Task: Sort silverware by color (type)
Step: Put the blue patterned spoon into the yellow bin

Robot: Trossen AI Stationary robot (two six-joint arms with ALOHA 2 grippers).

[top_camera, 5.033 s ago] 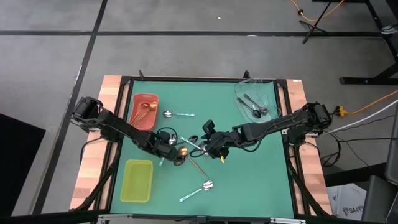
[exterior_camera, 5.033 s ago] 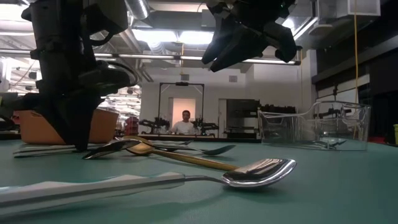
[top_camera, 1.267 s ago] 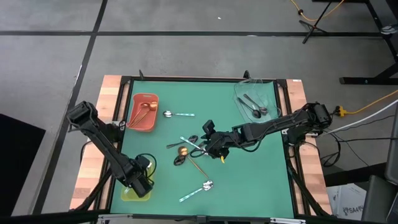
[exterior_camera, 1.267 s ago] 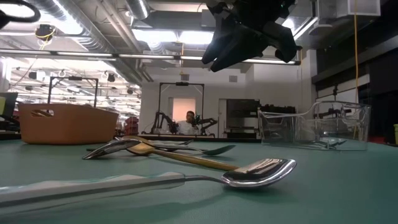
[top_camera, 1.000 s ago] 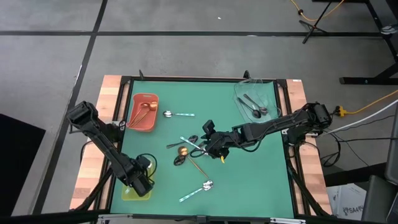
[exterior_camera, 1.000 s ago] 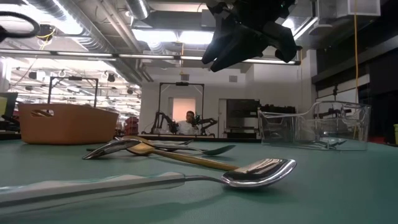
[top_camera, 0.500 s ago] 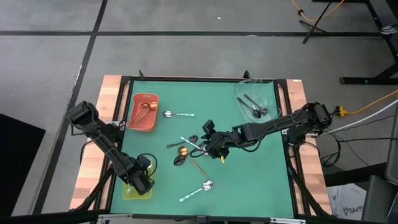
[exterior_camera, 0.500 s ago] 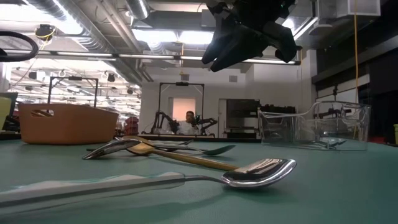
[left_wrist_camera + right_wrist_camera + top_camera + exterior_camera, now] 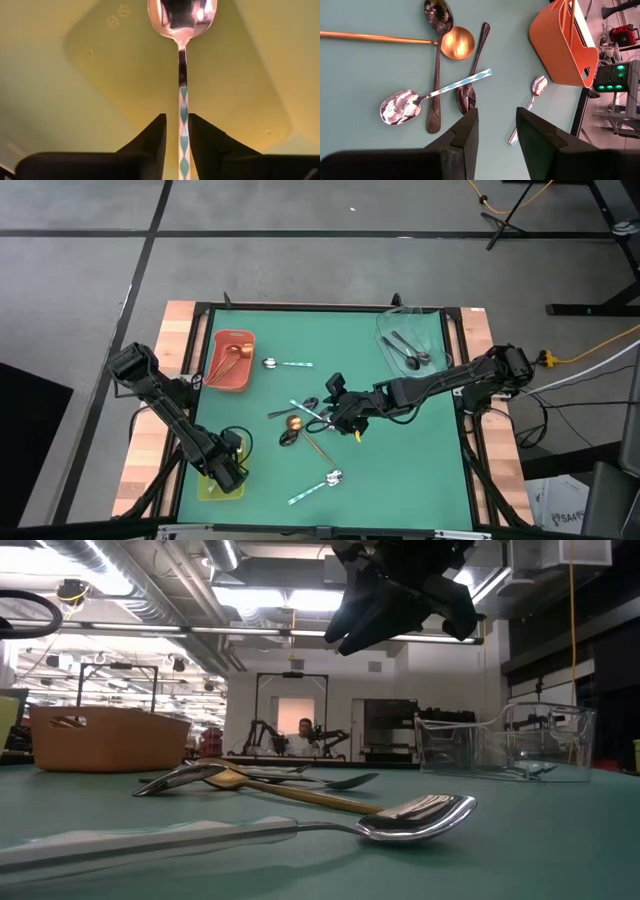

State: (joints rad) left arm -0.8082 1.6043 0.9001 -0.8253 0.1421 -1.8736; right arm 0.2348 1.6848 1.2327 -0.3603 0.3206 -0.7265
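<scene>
left fingers (image 9: pixel 177 145) flanking patterned mint-handled spoon (image 9: pixel 183 65) over glossy yellow-green tray (image 9: pixel 90 60), right fingers (image 9: pixel 497 132) spread

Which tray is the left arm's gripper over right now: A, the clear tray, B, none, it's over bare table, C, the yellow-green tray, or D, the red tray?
C: in the high view the left gripper sits over the yellow-green tray, and its wrist view shows a mint-handled spoon between its jaws against that tray's yellow-green floor.
</scene>
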